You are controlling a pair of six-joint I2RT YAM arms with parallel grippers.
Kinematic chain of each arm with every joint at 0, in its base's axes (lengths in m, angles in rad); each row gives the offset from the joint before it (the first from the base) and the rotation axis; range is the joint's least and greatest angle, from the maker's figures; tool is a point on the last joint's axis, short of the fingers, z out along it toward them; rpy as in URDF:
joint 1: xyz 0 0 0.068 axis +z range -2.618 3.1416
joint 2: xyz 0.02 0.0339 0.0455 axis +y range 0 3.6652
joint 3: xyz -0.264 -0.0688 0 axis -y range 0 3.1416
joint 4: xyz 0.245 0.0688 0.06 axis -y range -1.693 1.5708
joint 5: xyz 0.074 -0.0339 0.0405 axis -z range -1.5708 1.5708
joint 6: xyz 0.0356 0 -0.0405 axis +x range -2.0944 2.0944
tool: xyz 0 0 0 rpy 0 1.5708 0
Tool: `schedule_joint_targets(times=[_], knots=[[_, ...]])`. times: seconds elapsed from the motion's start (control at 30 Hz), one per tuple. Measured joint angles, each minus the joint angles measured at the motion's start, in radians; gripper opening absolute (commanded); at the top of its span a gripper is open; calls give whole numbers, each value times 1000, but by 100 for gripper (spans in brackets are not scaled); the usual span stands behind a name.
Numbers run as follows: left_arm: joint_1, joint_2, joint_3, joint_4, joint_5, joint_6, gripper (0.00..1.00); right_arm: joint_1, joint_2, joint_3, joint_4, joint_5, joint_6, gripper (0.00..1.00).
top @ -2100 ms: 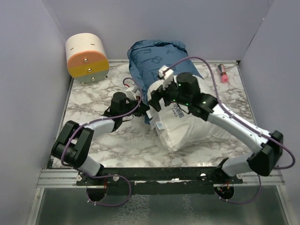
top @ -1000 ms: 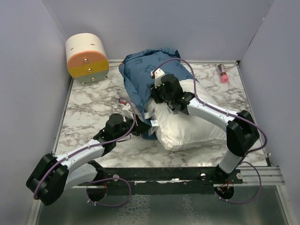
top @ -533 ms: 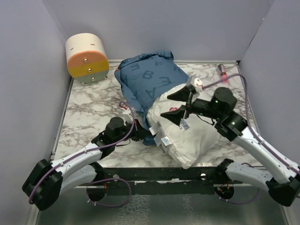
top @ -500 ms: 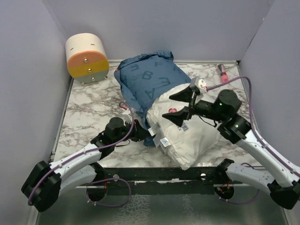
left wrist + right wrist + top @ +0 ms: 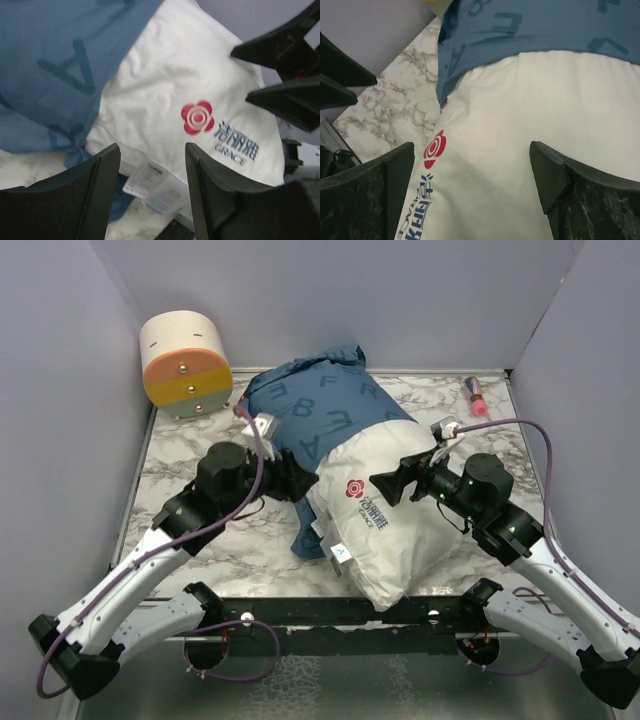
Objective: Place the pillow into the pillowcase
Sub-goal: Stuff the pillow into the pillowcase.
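Lab test cell: marble tabletop (image 5: 172, 445), partitions (image 5: 60, 390)

The far end of the pillow (image 5: 400, 530) is hidden under the pillowcase (image 5: 320, 415), the print on the little tag (image 5: 338, 552) at the pillow's near corner is too small to read, and the pink thing (image 5: 475, 397) beyond the pillow's far right is too tiny to identify.

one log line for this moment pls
pillow partly inside pillowcase | left end effector open, empty | right end effector open, empty
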Motion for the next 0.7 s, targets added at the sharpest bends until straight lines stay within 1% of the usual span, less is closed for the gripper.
schedule_joint_targets(times=[0.07, 0.17, 0.3, 0.47, 0.7], knots=[[0, 101, 132, -47, -31, 80, 58, -11, -15, -6, -10, 21, 18, 97], [0, 295, 335, -99, -82, 218, 61, -22, -58, -15, -12, 51, 42, 96], [0, 473, 488, -132, -110, 362, 64, -27, -124, -30, -22, 102, 67, 95], [-13, 626, 617, -150, -120, 455, 65, -31, -157, -34, -48, 167, 89, 95], [-116, 752, 752, -172, -242, 576, 65, -83, -134, -35, -71, 196, 109, 94]])
